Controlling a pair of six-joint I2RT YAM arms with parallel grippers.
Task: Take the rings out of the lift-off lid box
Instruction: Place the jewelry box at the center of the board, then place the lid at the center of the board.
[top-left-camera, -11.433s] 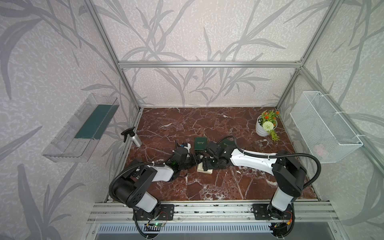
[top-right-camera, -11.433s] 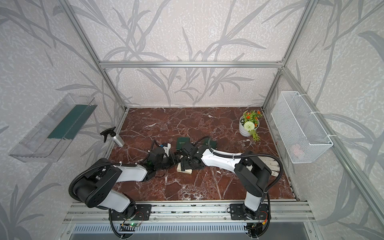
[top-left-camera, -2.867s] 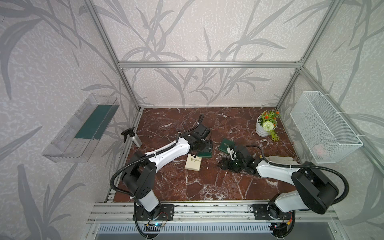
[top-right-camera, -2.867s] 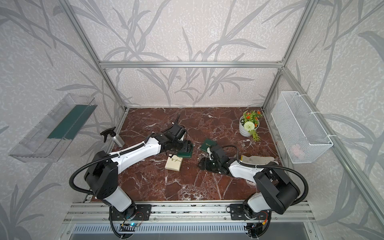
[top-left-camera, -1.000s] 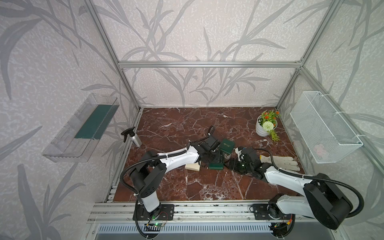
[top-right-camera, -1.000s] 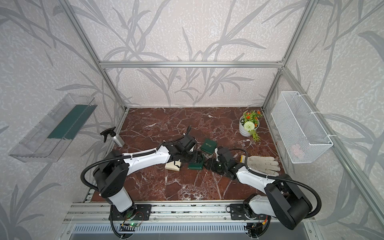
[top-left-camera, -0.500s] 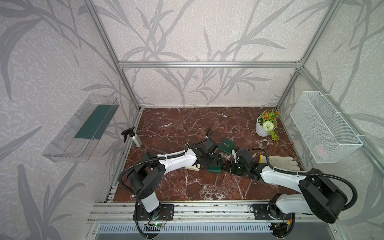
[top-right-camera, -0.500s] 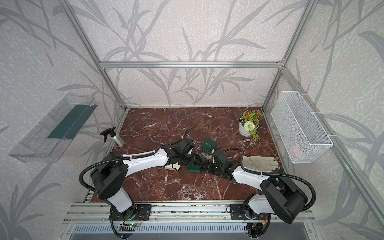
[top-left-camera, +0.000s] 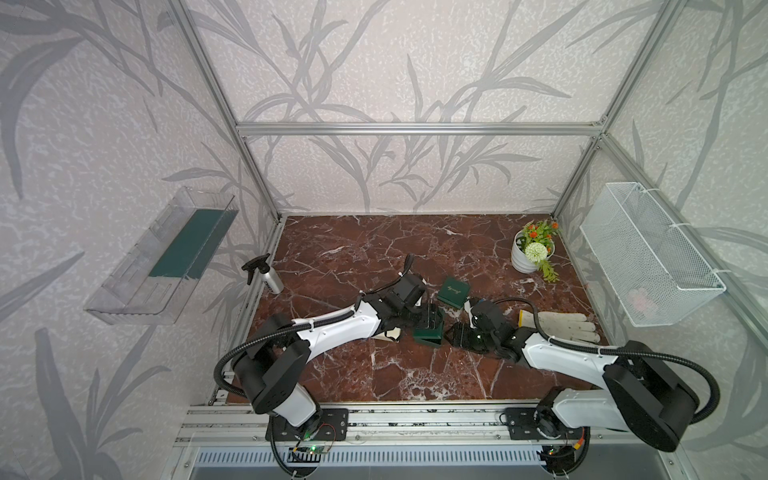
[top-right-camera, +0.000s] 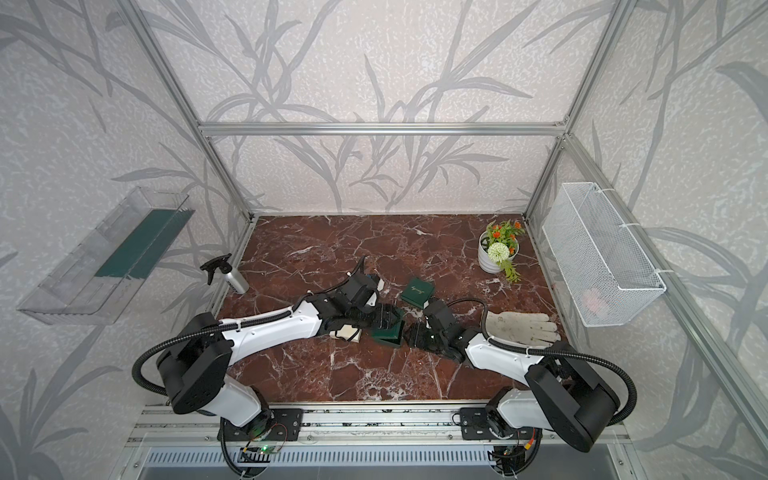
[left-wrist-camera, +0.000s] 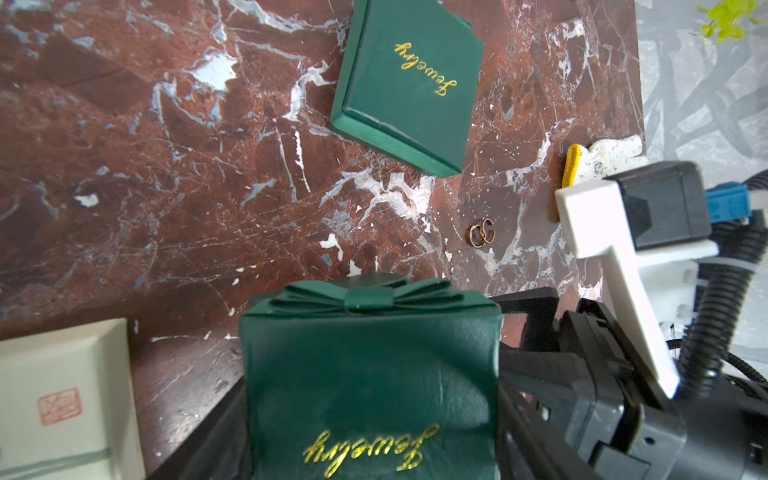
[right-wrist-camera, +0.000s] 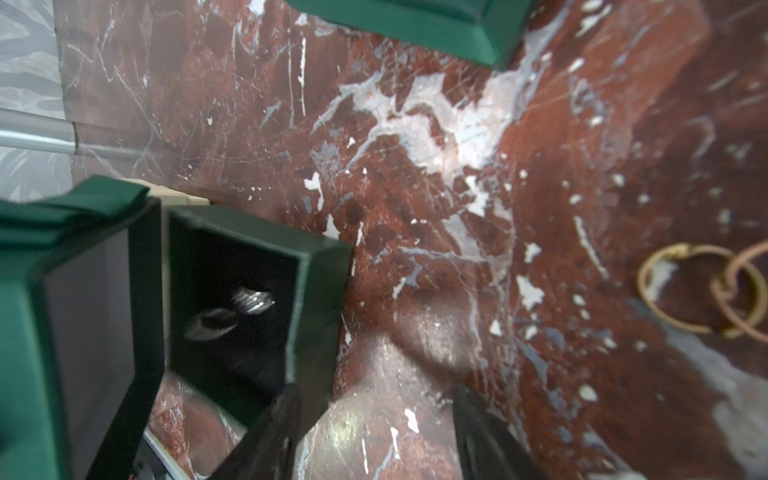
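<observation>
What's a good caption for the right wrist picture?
Silvery rings inside an open green box; two gold rings lie on the marble table.

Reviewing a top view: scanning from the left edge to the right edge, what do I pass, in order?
clear wall shelf → spray bottle → green bow-topped jewelry box → flower pot → wire basket. The flat green box and the work glove overlap their neighbours, so they are left out.
</observation>
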